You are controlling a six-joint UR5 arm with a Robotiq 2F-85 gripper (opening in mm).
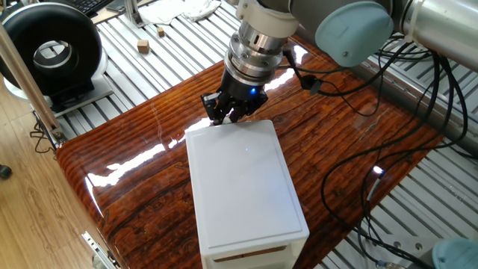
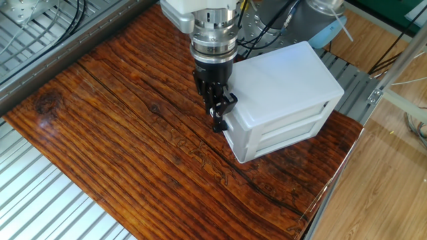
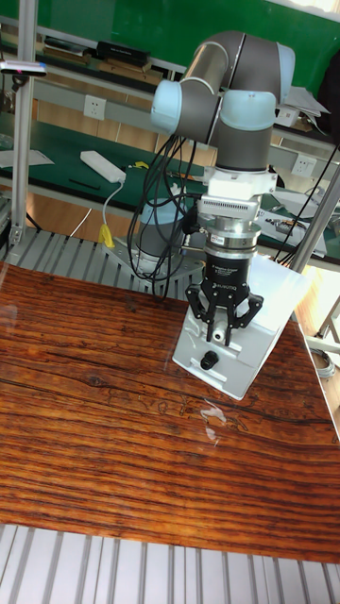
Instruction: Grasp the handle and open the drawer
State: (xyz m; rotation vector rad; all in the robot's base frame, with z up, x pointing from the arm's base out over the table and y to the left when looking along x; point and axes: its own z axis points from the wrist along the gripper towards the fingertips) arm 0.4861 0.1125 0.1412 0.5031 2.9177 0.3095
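Observation:
A white box [image 1: 243, 179] lies on the wooden table [image 1: 127, 149]. In the tall fixed view its end face, the drawer [image 3: 244, 351] front, sits flush with the box and faces the camera. My gripper [image 3: 219, 338] points down at that face, its fingertips drawn together around the small off-white handle [image 3: 219, 329]. A second dark-ringed knob [image 3: 206, 360] sits just below. From the other fixed view the gripper [image 2: 217, 121] presses against the box's [image 2: 283, 73] left end. The handle shows partly between the fingers in both of the two fixed views.
A black round device [image 1: 48, 52] stands on the slatted metal bench at the left. A small wooden block [image 1: 143, 46] lies behind the table. Black cables [image 1: 373, 172] hang at the right of the arm. The box reaches close to the table's edge [image 2: 333, 180].

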